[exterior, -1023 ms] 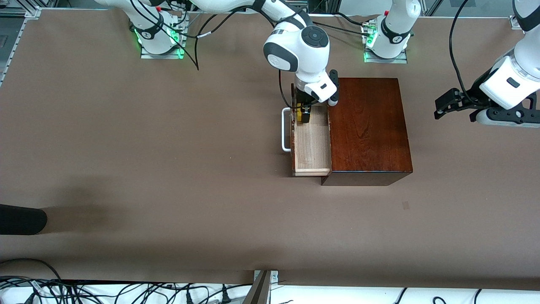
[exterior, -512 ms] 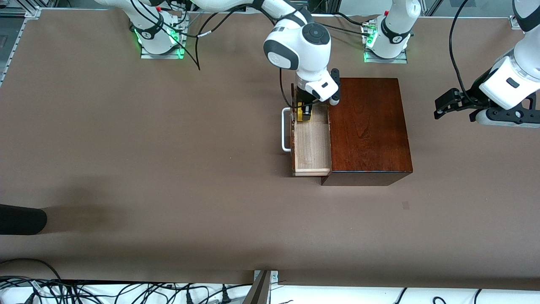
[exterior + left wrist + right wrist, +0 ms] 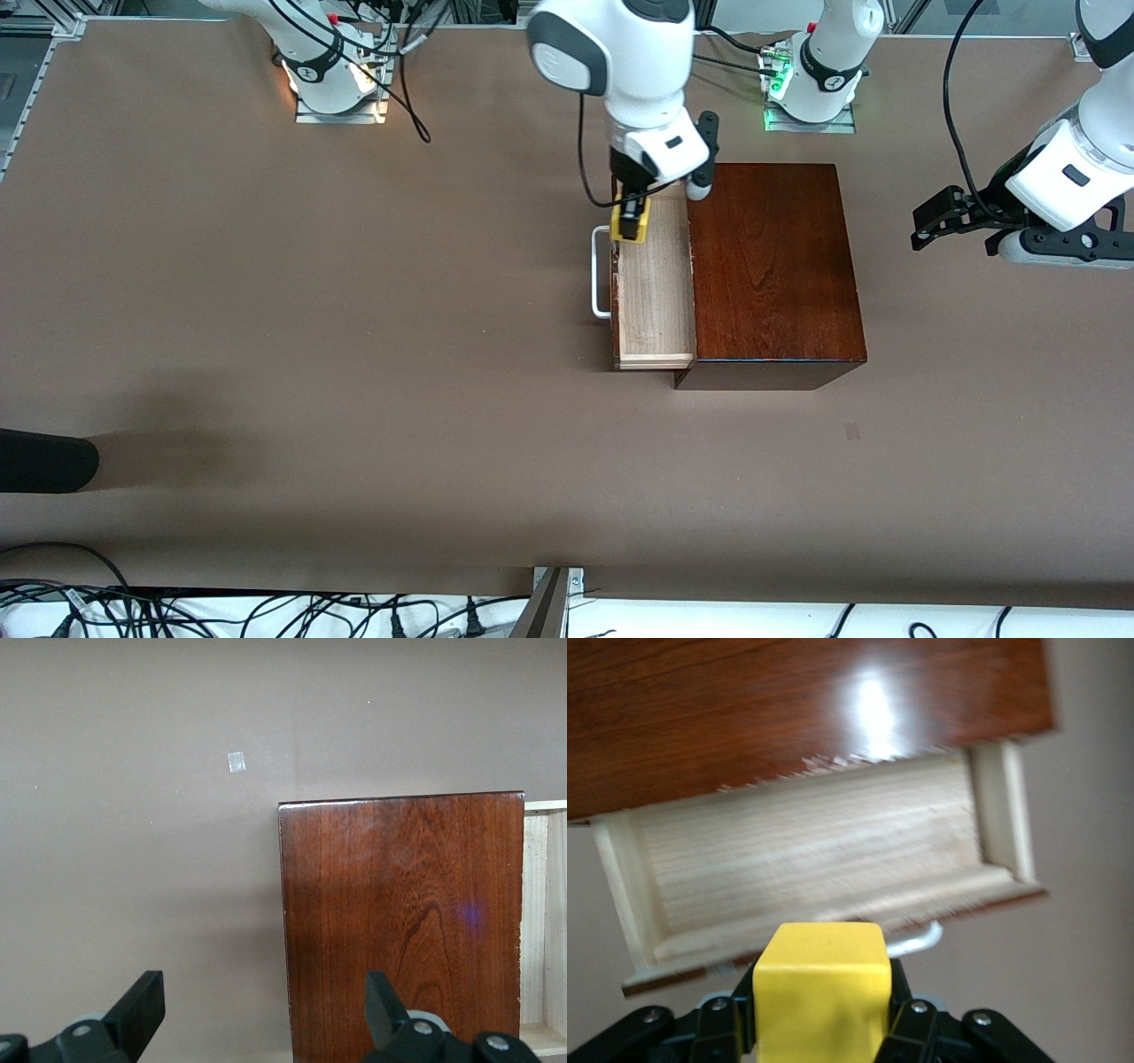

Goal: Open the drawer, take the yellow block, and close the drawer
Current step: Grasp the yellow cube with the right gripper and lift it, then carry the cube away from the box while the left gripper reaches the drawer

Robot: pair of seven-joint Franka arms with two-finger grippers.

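Now the yellow block (image 3: 630,221) is gripped between the clenched fingers of the right pincer (image 3: 631,225) and is held in the air over the open drawer (image 3: 656,301), at the end of the tray farther from the front camera. Being a cube, it has no long axis; its faces sit roughly square to the tray. The taking step is judged in hand. Next, the block must be carried clear and the white handle (image 3: 600,272) pushed toward the dark box (image 3: 775,266). The left pincer (image 3: 266,1019) waits, spread apart, over the tabletop (image 3: 354,354) beside the box.
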